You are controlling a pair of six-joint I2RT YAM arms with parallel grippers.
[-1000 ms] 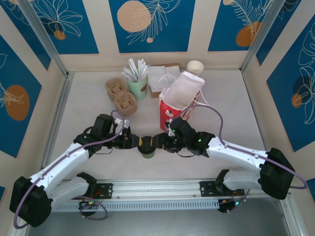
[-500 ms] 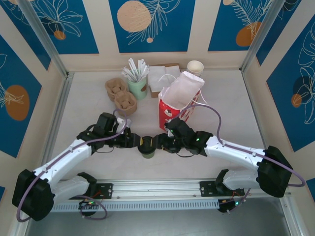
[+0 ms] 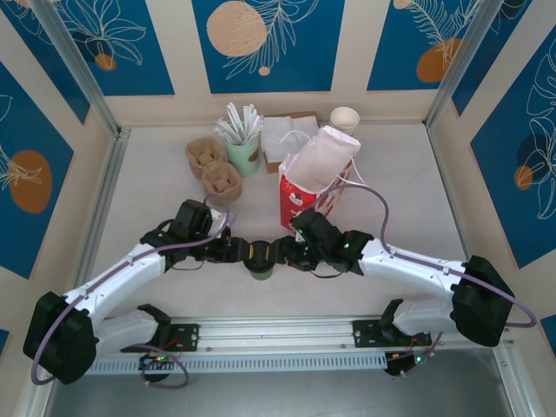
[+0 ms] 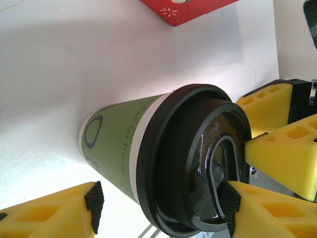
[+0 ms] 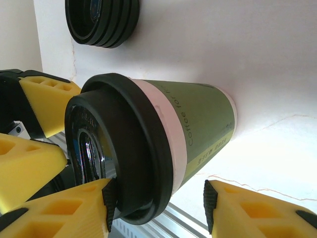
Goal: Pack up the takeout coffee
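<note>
The takeout coffee (image 3: pixel 258 260) stands upright near the table's front middle: an olive-green paper cup (image 4: pixel 116 146) with a black lid (image 5: pixel 124 163). My left gripper (image 3: pixel 235 251) reaches it from the left and my right gripper (image 3: pixel 282 252) from the right, both at lid height. In the left wrist view, the left gripper (image 4: pixel 162 206) is open, one pad (image 4: pixel 230 206) lying against the lid's top, the other away from the cup. The right gripper (image 5: pixel 157 204) is open too, with one pad (image 5: pixel 109 203) at the lid's rim and the other standing off the cup's side.
A red paper bag (image 3: pixel 313 182) with its white mouth open stands just behind the right gripper. Behind it lie napkins (image 3: pixel 282 139) and a white cup (image 3: pixel 345 118). A pale green cup of white sticks (image 3: pixel 244 148) and cardboard carriers (image 3: pixel 214 170) sit back left. Stacked black lids (image 5: pixel 101 22) lie close to the cup.
The left arm has shifted a little to the right and toward the cup. The cup and the right gripper stay where they were.
</note>
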